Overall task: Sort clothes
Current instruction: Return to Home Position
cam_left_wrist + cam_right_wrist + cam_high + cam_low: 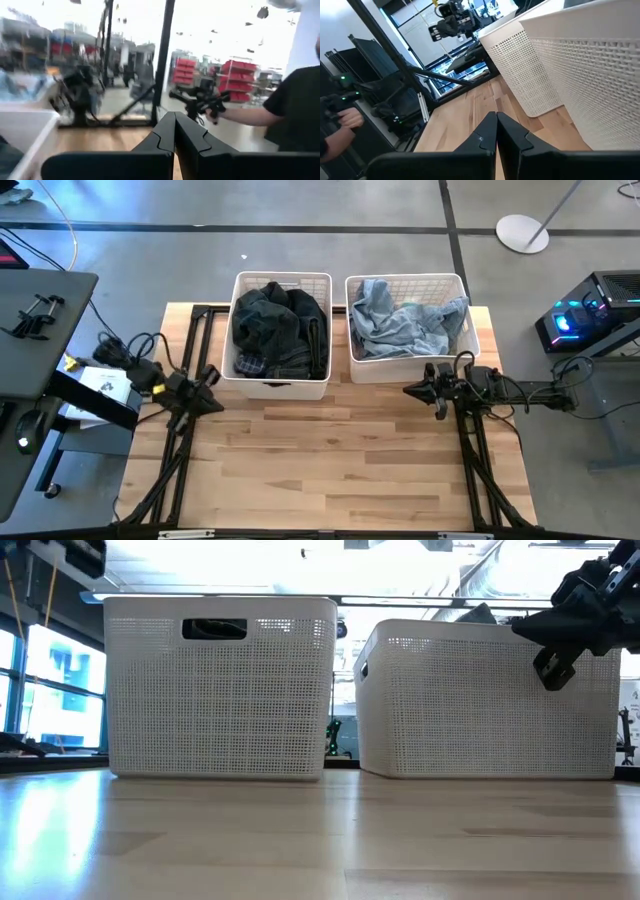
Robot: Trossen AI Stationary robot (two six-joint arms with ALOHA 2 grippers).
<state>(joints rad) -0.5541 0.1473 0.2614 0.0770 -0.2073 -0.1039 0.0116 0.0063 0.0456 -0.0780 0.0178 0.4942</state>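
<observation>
Right claw (411, 390) closed, just beside the basket (400, 370) holding clothes (405, 325).

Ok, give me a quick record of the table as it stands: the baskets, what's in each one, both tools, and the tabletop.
left basket: white, slatted; holds dark clothes, black and navy plaid
right basket: white, slatted; holds pale clothes, light blue denim on top
left tool: shut, empty, above the table's left side near the left basket's front corner
right tool: shut, empty, just in front of the right basket
table: light wood; no garment lies on it
</observation>
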